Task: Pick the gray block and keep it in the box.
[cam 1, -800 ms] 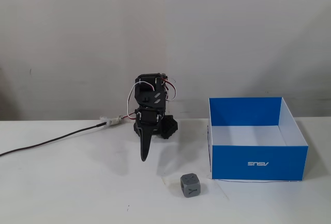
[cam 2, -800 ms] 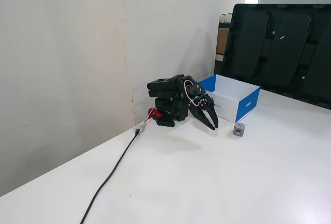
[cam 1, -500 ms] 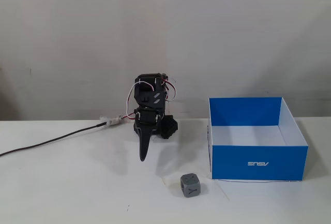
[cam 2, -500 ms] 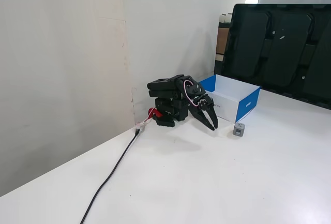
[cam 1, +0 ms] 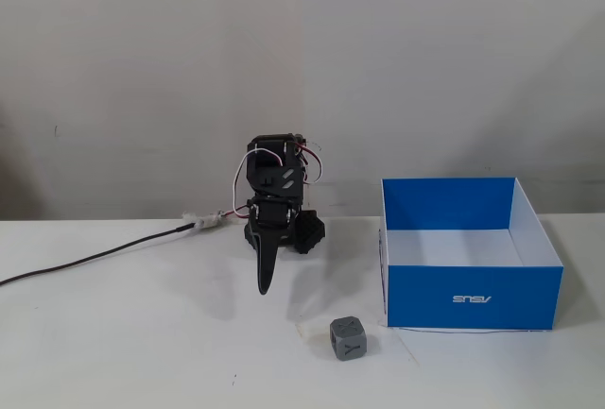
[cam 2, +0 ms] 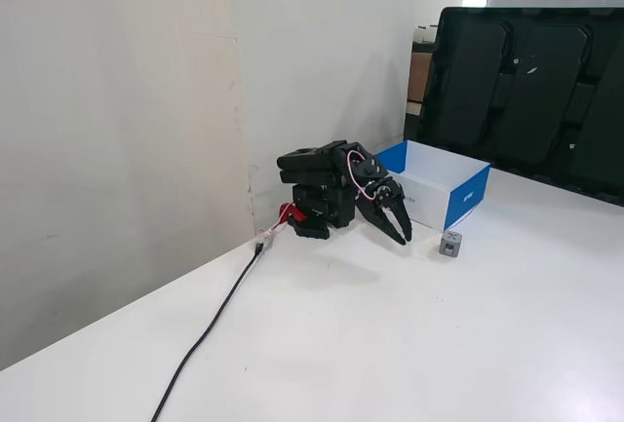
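Observation:
The gray block stands on the white table, just left of the box's front corner; it also shows in a fixed view. The blue box sits open-topped on the right with nothing visible inside, and shows in the other fixed view behind the arm. The black arm is folded low at the wall. My gripper points down at the table, empty, with its jaws together, about half a box-width left of and behind the block. From the side its tips hang close above the table, short of the block.
A black cable runs left from the arm's base across the table, also seen in a fixed view. A wall stands right behind the arm. Large black panels stand behind the box.

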Controlling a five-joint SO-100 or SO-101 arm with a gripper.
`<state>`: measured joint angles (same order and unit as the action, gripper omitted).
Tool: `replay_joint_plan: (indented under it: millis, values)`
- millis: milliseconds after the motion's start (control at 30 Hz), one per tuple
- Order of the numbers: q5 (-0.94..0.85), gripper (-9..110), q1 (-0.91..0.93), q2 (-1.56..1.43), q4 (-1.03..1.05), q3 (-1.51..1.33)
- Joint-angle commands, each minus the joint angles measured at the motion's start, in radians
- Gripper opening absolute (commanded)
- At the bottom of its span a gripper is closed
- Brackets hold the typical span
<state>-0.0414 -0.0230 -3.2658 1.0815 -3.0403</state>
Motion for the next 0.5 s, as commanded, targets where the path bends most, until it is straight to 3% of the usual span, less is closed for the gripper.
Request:
replay_joint_plan:
  millis: [0,267,467]
  values:
    - [-0.009,0,0.002,-0.163,0.005,-0.006]
    - [-0.009,0,-0.048,-0.146,0.078,0.198]
    - [0.002,0,-0.101,0.313,0.098,0.551]
